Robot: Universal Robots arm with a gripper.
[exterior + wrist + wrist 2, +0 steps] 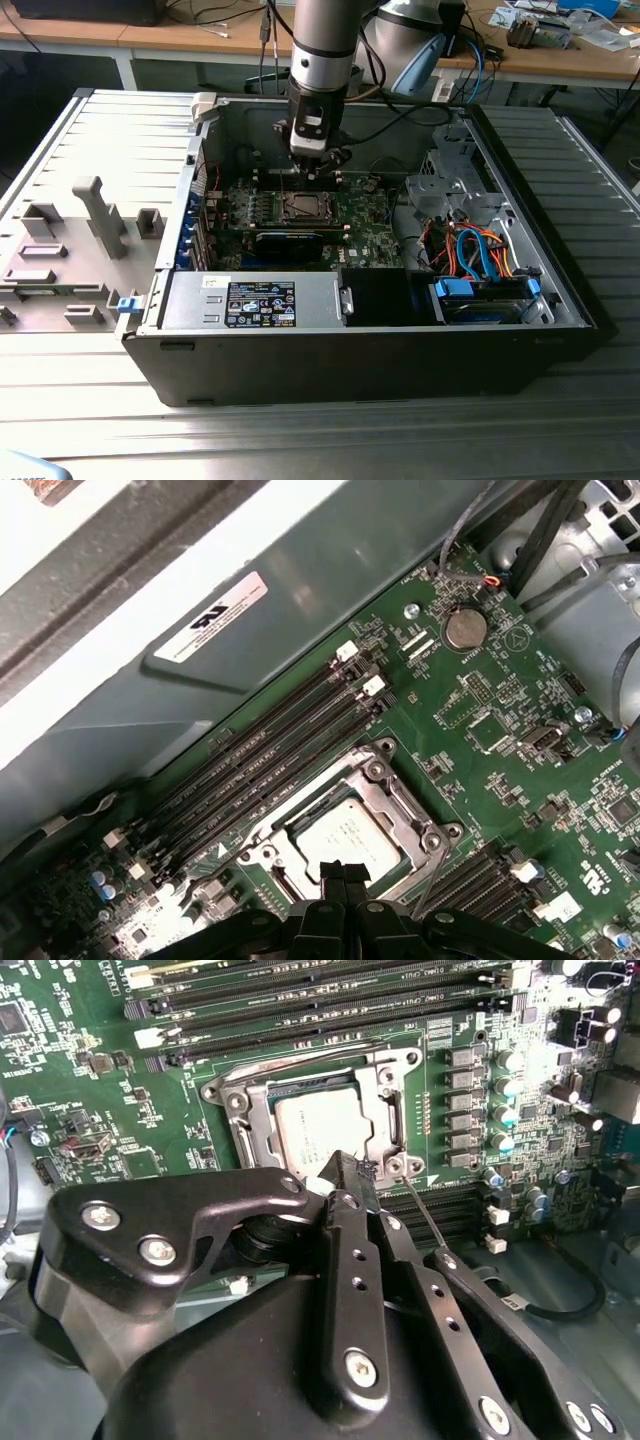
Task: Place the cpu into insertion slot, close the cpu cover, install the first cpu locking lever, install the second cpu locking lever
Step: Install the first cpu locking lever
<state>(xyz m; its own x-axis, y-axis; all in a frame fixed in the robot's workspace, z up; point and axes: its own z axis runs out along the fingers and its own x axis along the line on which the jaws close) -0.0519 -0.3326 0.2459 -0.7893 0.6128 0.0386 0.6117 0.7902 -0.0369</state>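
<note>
Gripper (350,1172), fingers closed together and empty, at the rim of the insertion slot (285,208), centre of the exterior view. Cpu (322,1125) seated beneath the cpu cover (385,1120). Chip judged light, rigid, fragile; best held by its edges.

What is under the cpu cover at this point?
The cpu shows through the window of the cpu cover. What lies beneath the chip is hidden; the end effector blocks one edge.
</note>
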